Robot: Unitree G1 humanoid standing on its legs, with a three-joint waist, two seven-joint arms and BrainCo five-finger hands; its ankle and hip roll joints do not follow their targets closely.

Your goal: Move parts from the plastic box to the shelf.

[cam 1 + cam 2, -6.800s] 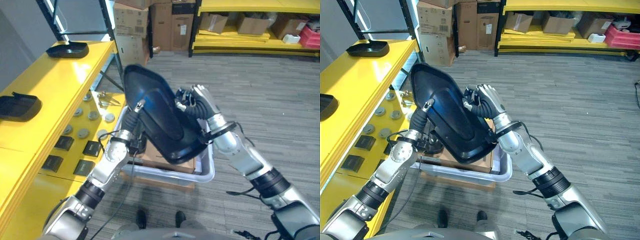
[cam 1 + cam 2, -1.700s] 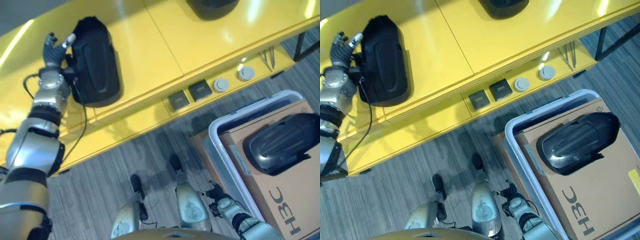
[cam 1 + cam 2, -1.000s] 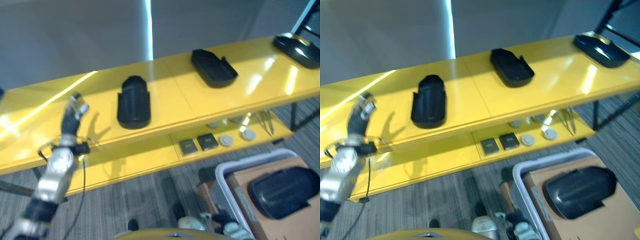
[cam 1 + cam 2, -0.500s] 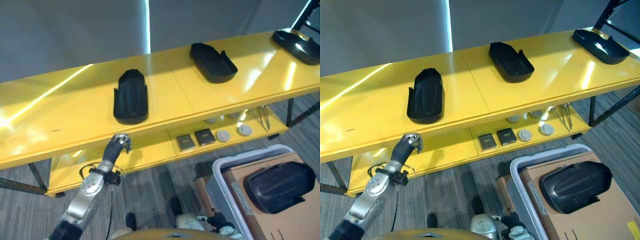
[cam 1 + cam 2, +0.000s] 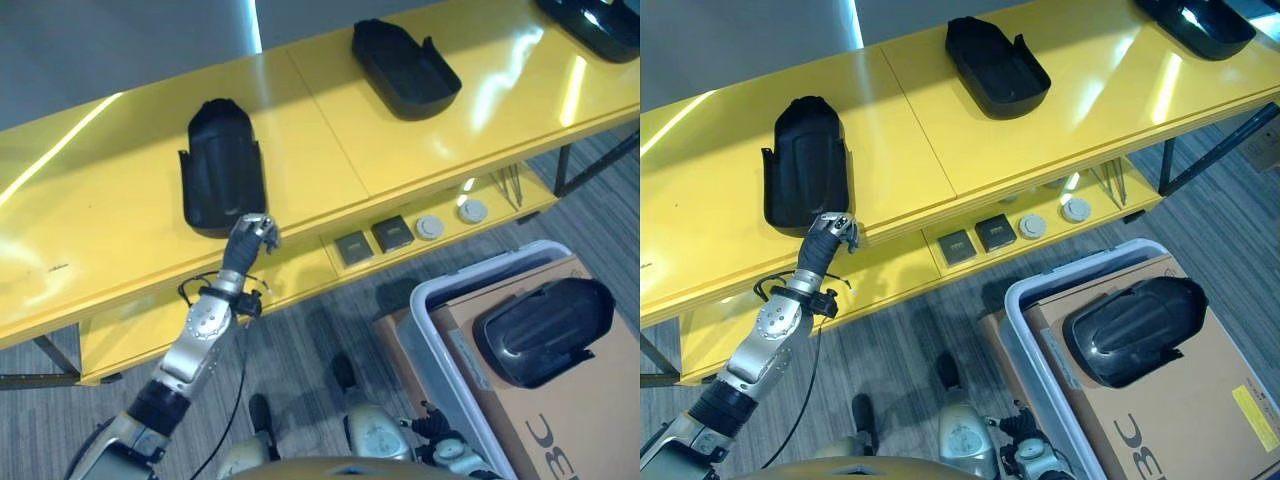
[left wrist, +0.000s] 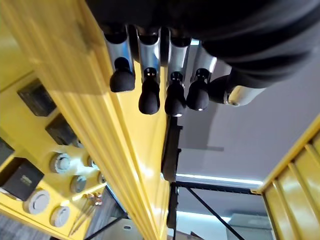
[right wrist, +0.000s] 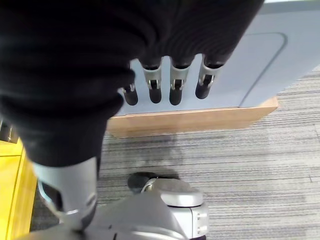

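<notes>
A black moulded part (image 5: 222, 165) lies on the yellow shelf top (image 5: 310, 130), with nothing touching it. My left hand (image 5: 250, 238) hangs just below it, at the shelf's front edge, closed and empty; its fingers (image 6: 149, 95) are beside the yellow edge. Two more black parts (image 5: 405, 68) (image 5: 1190, 20) lie further right on the shelf. Another black part (image 5: 545, 330) rests on cardboard inside the grey plastic box (image 5: 425, 305) at lower right. My right hand (image 7: 174, 85) hangs low beside the box wall (image 7: 260, 60), fingers relaxed, holding nothing.
On the lower yellow shelf sit small black square blocks (image 5: 390, 235), round discs (image 5: 430, 226) and thin metal tools (image 5: 510, 185). Striped grey carpet (image 5: 310, 330) lies between shelf and box. Bare shelf top stretches left of the nearest part.
My left hand let go of the black part on the shelf, dropped below the shelf edge, then rose a little toward it. The camera has swung and tilted meanwhile.
</notes>
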